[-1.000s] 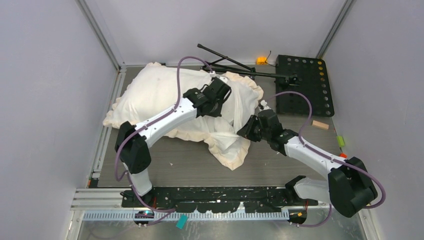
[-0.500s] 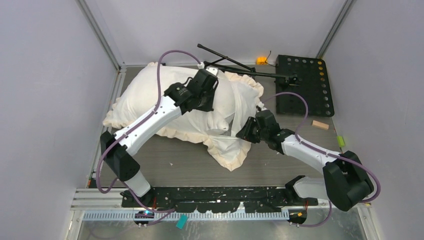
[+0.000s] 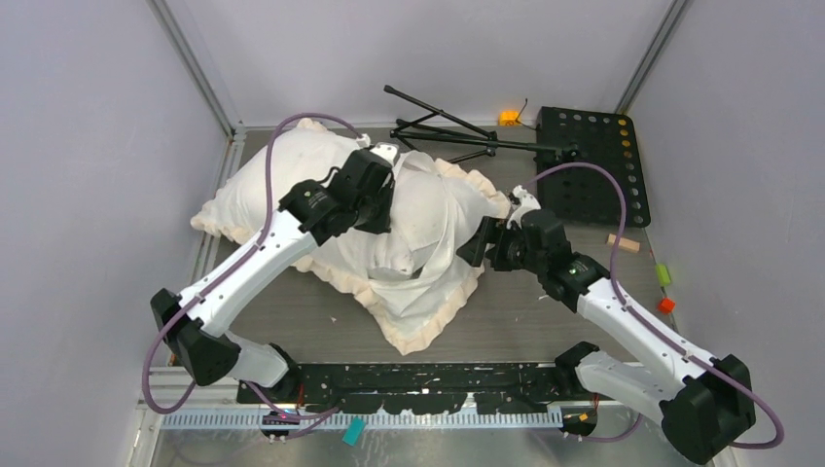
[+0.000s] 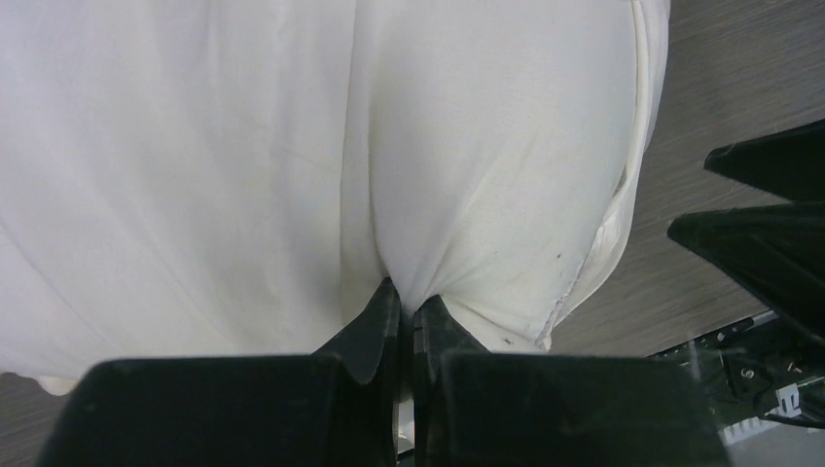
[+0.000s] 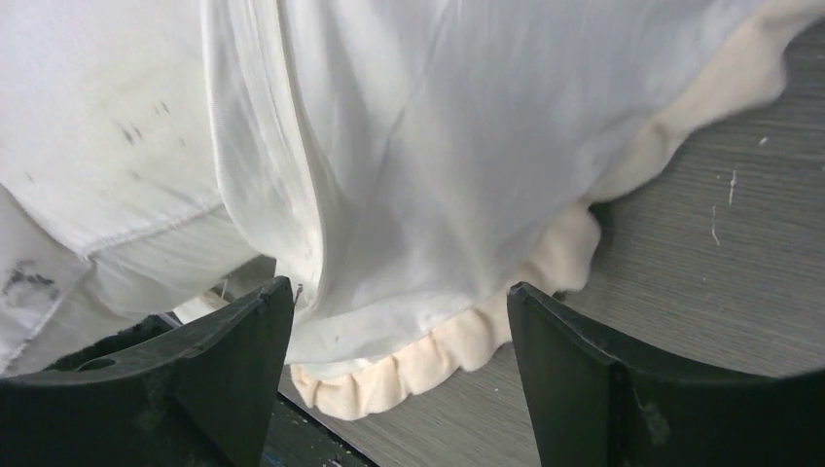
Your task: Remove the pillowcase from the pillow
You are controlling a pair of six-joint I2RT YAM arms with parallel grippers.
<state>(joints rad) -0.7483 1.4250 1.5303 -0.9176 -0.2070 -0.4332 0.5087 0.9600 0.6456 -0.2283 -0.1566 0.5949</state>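
The pillowcase [image 3: 428,224] lies cream-white side up across the table, its ruffled frill [image 3: 413,331] at the near corner. It bulges over the pillow, which is mostly covered; speckled off-white fabric [image 5: 97,117] at the upper left of the right wrist view looks like the pillow. My left gripper [image 3: 377,206] sits on top of the bulge, shut on a pinched fold of the pillowcase [image 4: 486,224]. My right gripper [image 3: 474,253] stands open at the case's right edge, with white cloth and frill [image 5: 428,360] lying loose between its fingers.
A black folded tripod [image 3: 438,126] lies behind the pillowcase. A black perforated plate [image 3: 593,161] sits at the back right, with an orange part [image 3: 508,118] beside it. A wooden block [image 3: 623,241] and small green [image 3: 663,274] and orange [image 3: 666,305] pieces lie at the right.
My right gripper has opened and let go of the pillowcase edge. My left gripper has moved up and left with its fold, and the near corner of the pillowcase has shifted left.
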